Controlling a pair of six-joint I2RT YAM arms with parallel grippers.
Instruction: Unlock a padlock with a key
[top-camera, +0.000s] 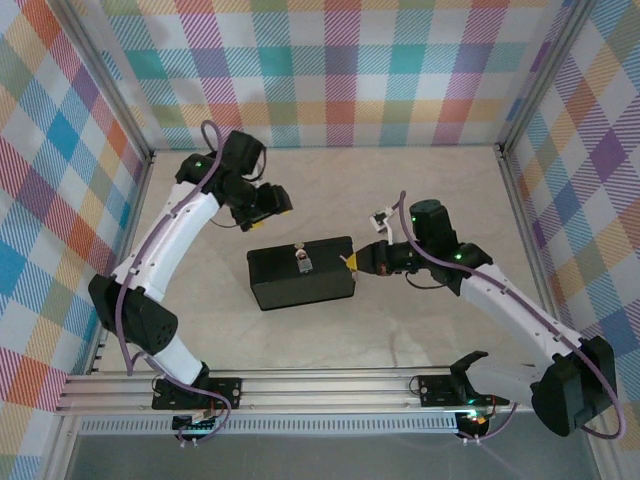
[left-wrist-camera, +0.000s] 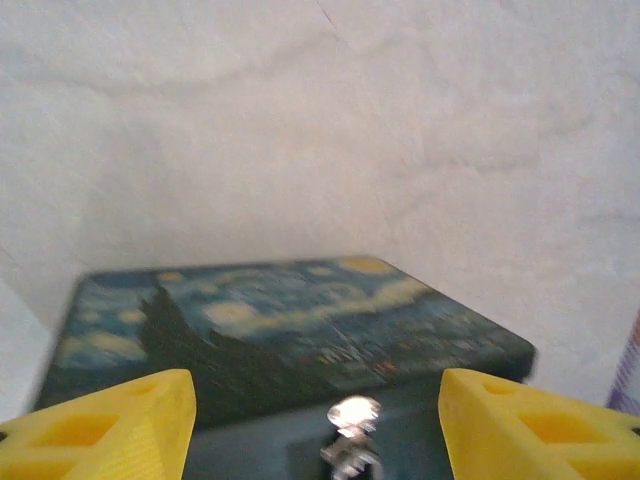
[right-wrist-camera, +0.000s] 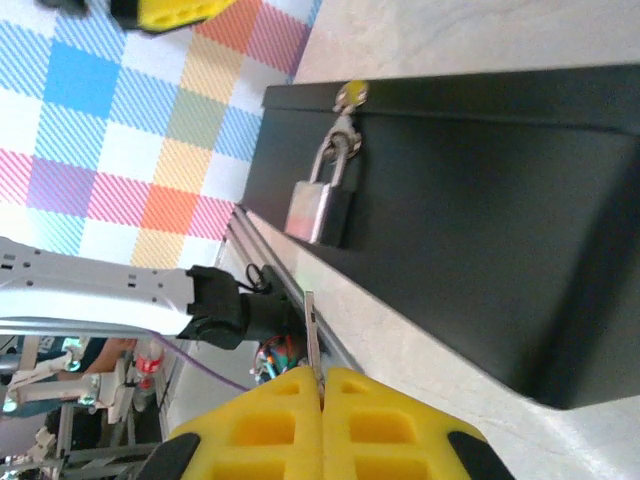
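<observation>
"While the padlock (right-wrist-camera: 318, 205) lies against the tin box's (top-camera: 300, 272) dark wall, shackle through its hasp, where's the key (right-wrist-camera: 312, 335)?"

"Pinched between the right gripper's (top-camera: 352, 263) closed fingers, blade poking out, just beside the tin's right end."

"And the left gripper (top-camera: 280, 203)?"

"Fingers spread wide, beyond the tin's far side, holding nothing."

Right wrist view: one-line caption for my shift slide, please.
Right gripper pinches the key, its blade aimed toward the padlock hanging from the dark tin hasp, not yet touching.
</observation>
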